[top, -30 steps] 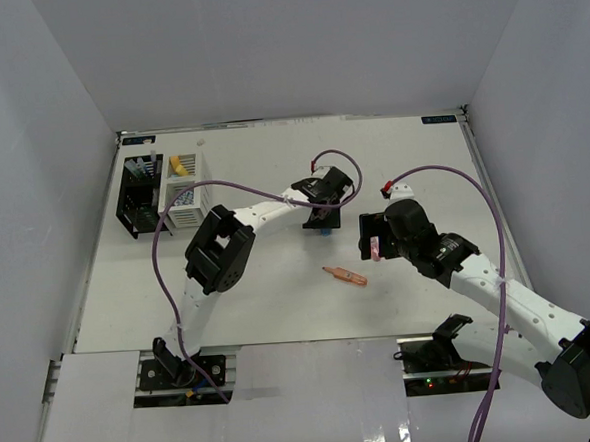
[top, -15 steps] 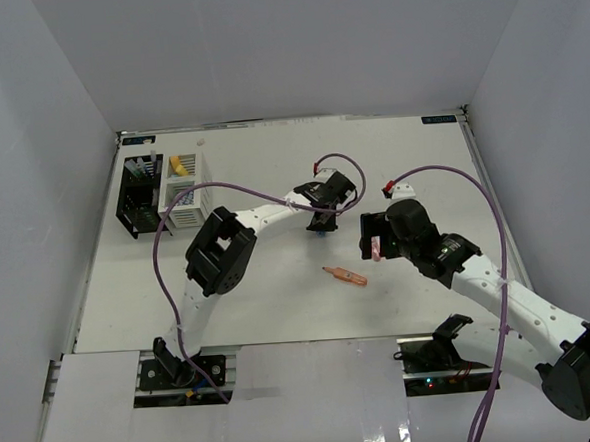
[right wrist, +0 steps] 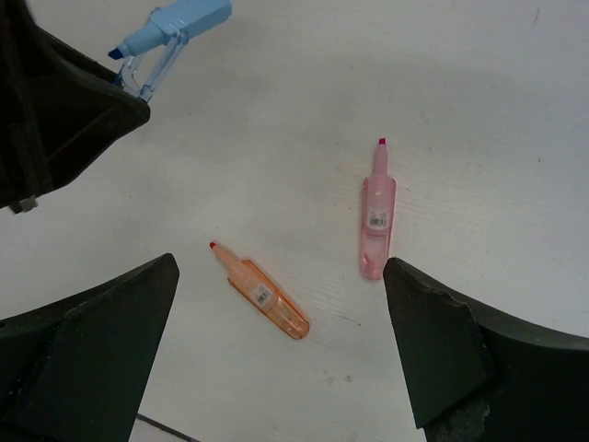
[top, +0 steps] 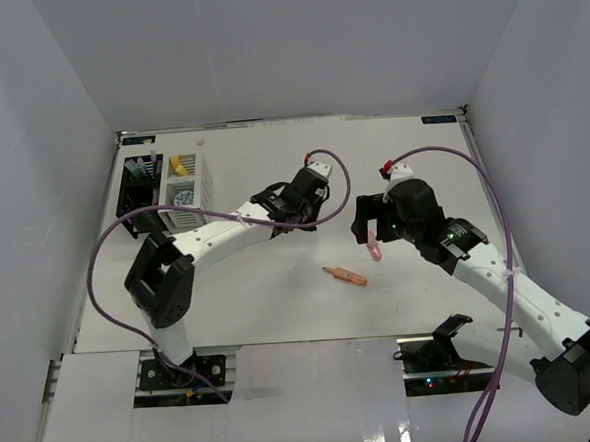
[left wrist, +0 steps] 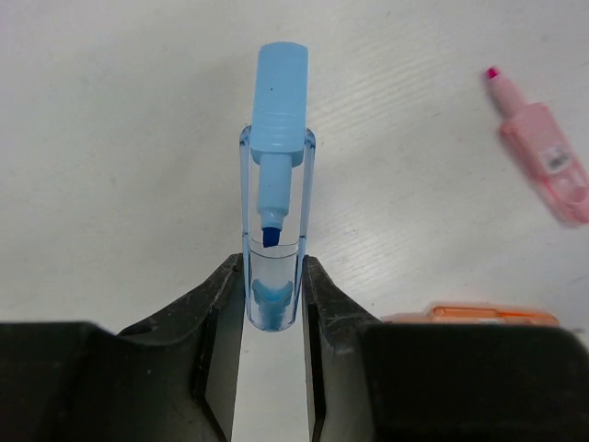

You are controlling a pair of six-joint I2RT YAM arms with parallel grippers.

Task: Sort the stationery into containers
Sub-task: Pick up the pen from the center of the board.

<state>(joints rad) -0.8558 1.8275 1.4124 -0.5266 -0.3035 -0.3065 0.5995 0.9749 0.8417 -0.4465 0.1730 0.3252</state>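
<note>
A light blue marker [left wrist: 276,110] with a clear cap sits pinched by its cap end in my left gripper [left wrist: 273,276], which is shut on it above the table's middle [top: 305,215]. That marker [right wrist: 175,32] also pokes out at the top left of the right wrist view. A pink marker [top: 374,246] and an orange marker [top: 346,276] lie loose on the table. My right gripper [top: 368,227] hangs wide open over them, with the orange marker [right wrist: 267,296] and the pink marker [right wrist: 377,216] below its fingers. The black container [top: 138,195] and the white container [top: 185,193] stand side by side at the far left.
Both containers hold several items, among them a yellow marker [top: 178,165]. White walls close in the table on three sides. Purple cables loop over both arms.
My left gripper closed on the blue marker and lifted it up and left; its elbow swung out to the left. The right gripper shifted slightly toward the back, still open.
</note>
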